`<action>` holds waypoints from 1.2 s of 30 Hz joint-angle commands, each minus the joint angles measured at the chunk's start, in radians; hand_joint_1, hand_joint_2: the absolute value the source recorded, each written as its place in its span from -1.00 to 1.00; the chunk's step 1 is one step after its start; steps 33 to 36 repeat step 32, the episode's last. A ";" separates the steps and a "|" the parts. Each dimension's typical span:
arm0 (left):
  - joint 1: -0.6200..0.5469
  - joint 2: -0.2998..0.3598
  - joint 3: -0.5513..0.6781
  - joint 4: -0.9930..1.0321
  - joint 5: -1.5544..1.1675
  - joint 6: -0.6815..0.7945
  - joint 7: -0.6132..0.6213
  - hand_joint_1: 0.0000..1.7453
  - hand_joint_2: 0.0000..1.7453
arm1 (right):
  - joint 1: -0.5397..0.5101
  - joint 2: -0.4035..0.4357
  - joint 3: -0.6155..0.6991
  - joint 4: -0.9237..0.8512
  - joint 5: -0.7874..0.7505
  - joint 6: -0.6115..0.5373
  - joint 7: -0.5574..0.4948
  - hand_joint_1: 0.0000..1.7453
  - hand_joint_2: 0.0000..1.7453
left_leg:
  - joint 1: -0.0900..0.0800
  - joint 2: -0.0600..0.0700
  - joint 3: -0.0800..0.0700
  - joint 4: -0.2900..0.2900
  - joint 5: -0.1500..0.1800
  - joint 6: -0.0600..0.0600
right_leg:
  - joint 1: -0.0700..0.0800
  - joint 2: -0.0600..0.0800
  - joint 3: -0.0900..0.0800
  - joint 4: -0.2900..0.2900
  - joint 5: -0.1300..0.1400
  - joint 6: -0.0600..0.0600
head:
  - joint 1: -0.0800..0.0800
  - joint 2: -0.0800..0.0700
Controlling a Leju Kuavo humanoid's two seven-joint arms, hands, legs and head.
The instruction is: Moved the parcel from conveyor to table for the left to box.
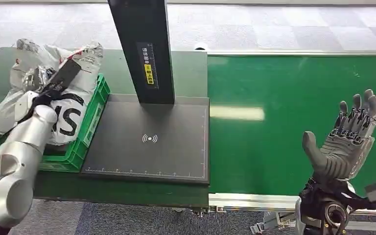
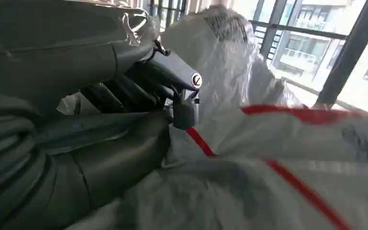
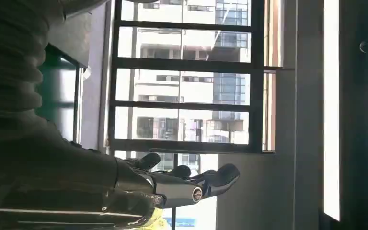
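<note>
A white plastic parcel (image 1: 71, 120) with black letters and a red stripe lies in the green crate (image 1: 87, 141) at the table's left end. My left hand (image 1: 40, 92) rests on top of the parcel. In the left wrist view, my left hand (image 2: 124, 103) has its thumb and dark fingers closed around a fold of the parcel's (image 2: 278, 158) film. My right hand (image 1: 345, 139) is held up over the green conveyor belt (image 1: 269, 152) at the right, palm up, fingers spread and holding nothing. The right wrist view shows the right hand (image 3: 172, 184) against windows.
A dark scanner pad (image 1: 147, 142) with a white ruler border lies between crate and belt. A black post (image 1: 144, 49) with a yellow label rises from its far edge. The belt's metal frame (image 1: 254, 200) runs along the near side, with grey carpet floor beyond.
</note>
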 commanded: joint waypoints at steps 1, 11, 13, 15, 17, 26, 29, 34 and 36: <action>0.128 -0.008 -0.144 0.176 -0.105 -0.055 0.187 1.00 1.00 | -0.023 -0.026 0.008 0.062 -0.006 -0.012 0.012 -1.00 1.00 | -0.001 0.002 0.004 -0.003 0.000 0.000 | -0.001 0.001 0.003 -0.002 0.000 0.000 | 0.000 0.000; 0.123 -0.017 -0.053 0.134 -0.075 0.114 0.131 -1.00 1.00 | 0.024 -0.029 0.008 0.047 -0.016 -0.025 0.008 -1.00 1.00 | -0.001 0.003 0.014 -0.005 0.000 -0.001 | -0.001 0.001 0.012 -0.003 0.000 -0.002 | 0.000 0.000; 0.095 -0.033 0.065 0.110 0.044 0.253 -0.010 -1.00 1.00 | 0.025 -0.024 0.007 0.040 -0.018 -0.030 0.016 -1.00 1.00 | -0.001 0.001 0.013 -0.002 -0.001 -0.001 | 0.000 0.000 0.012 -0.001 -0.002 -0.002 | 0.000 0.000; 0.063 -0.040 0.131 0.087 0.120 0.285 -0.103 -1.00 1.00 | 0.020 -0.023 0.011 0.043 -0.018 -0.031 0.018 -1.00 1.00 | 0.001 0.000 0.011 -0.001 -0.001 -0.001 | 0.001 -0.001 0.010 0.000 -0.001 -0.002 | 0.000 0.000; 0.040 -0.077 0.272 -0.005 0.329 0.388 -0.374 -1.00 1.00 | 0.012 -0.026 0.019 0.055 -0.015 -0.035 0.022 -1.00 1.00 | 0.001 -0.001 0.010 -0.001 0.000 -0.001 | 0.001 -0.002 0.010 0.000 -0.001 -0.002 | 0.000 0.000; 0.258 -0.176 0.108 -0.872 0.831 0.339 -0.743 -1.00 1.00 | -0.001 -0.018 0.037 0.111 -0.005 -0.061 0.021 -1.00 1.00 | 0.001 0.000 0.006 0.001 -0.001 -0.001 | 0.002 -0.001 0.006 0.000 -0.001 -0.001 | 0.000 0.000; 0.462 -0.194 -0.116 -1.233 0.708 0.413 -0.752 -1.00 1.00 | 0.002 -0.030 0.049 0.146 -0.005 -0.075 0.032 -1.00 1.00 | 0.001 0.001 0.008 -0.002 -0.001 -0.001 | 0.001 0.000 0.008 -0.002 -0.001 -0.001 | 0.000 0.000; 0.663 -0.200 -0.442 -1.382 0.568 0.318 -0.666 -1.00 1.00 | -0.020 -0.052 0.047 0.251 -0.005 -0.097 0.072 -1.00 1.00 | 0.000 -0.001 0.009 -0.003 -0.002 0.001 | 0.000 -0.003 0.010 -0.004 -0.003 0.000 | 0.000 0.000; 0.663 -0.200 -0.442 -1.382 0.568 0.318 -0.666 -1.00 1.00 | -0.020 -0.052 0.047 0.251 -0.005 -0.097 0.072 -1.00 1.00 | 0.000 -0.001 0.009 -0.003 -0.002 0.001 | 0.000 -0.003 0.010 -0.004 -0.003 0.000 | 0.000 0.000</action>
